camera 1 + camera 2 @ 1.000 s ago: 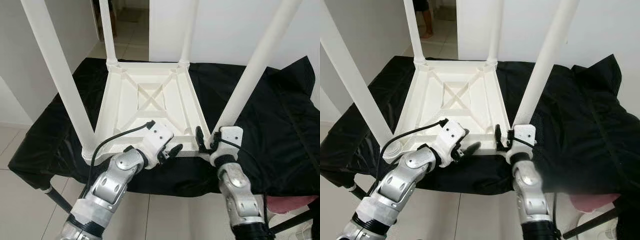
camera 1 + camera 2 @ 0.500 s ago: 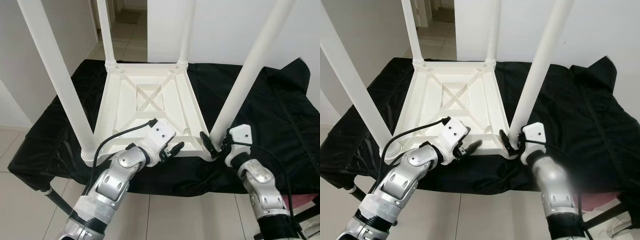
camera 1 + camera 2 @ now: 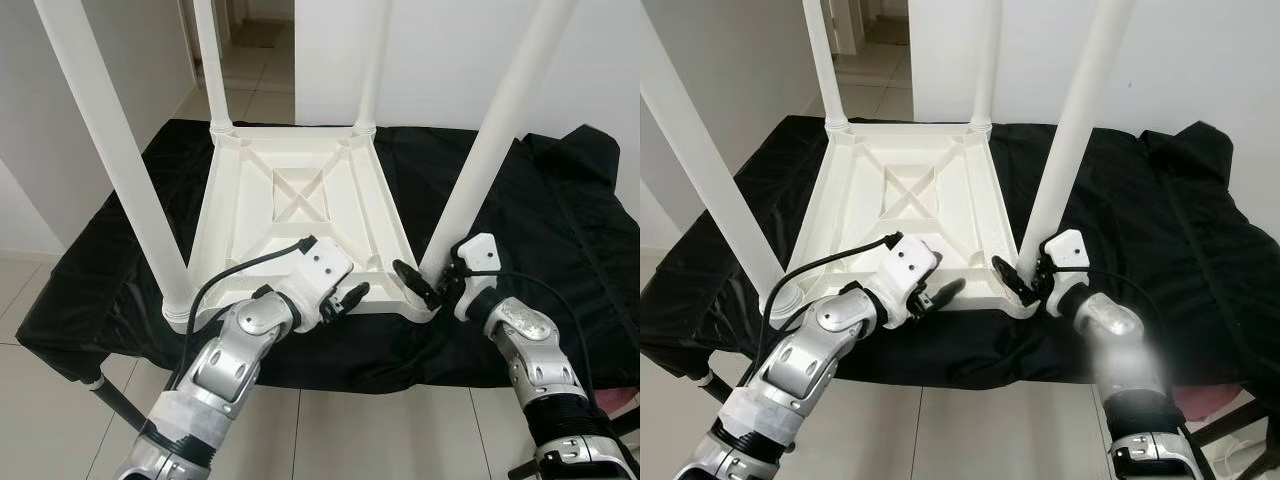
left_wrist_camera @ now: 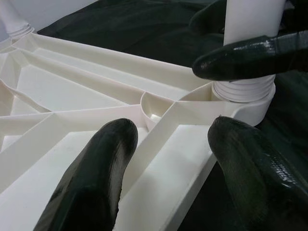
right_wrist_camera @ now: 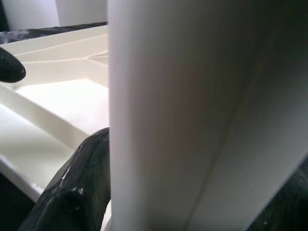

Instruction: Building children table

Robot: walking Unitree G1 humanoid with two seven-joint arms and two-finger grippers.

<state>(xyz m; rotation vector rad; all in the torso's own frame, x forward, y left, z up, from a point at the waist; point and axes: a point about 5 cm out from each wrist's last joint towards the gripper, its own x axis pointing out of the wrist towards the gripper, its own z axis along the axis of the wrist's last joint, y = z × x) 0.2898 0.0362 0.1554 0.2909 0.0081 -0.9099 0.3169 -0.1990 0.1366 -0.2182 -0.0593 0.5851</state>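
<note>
White plastic children table [image 3: 300, 215] lies upside down on a black cloth [image 3: 560, 230] that covers the table under it, four white legs pointing up. Left hand [image 3: 347, 298] is at the tabletop's near edge, fingers [image 4: 96, 178] spread wide apart on either side of a rib of the underside, gripping nothing; one finger lies over the inner panel, the other past the outer rim. Just beyond the left hand, toward the right arm, stands the near right leg [image 3: 490, 150] in its threaded corner socket [image 4: 243, 91]. Right hand [image 3: 428, 288] is at the base of that leg, its black fingers [image 5: 77, 192] on both sides of the white tube, clasped around it just above the socket. In the left wrist view one right-hand finger crosses the leg just above the threaded collar. Near left leg [image 3: 115, 150] rises on the far side of the left hand from the right arm, well apart from it. The two far legs [image 3: 215, 65] stand at the far corners, away from both hands. Tiled floor [image 3: 30, 400] below the cloth edge.
</note>
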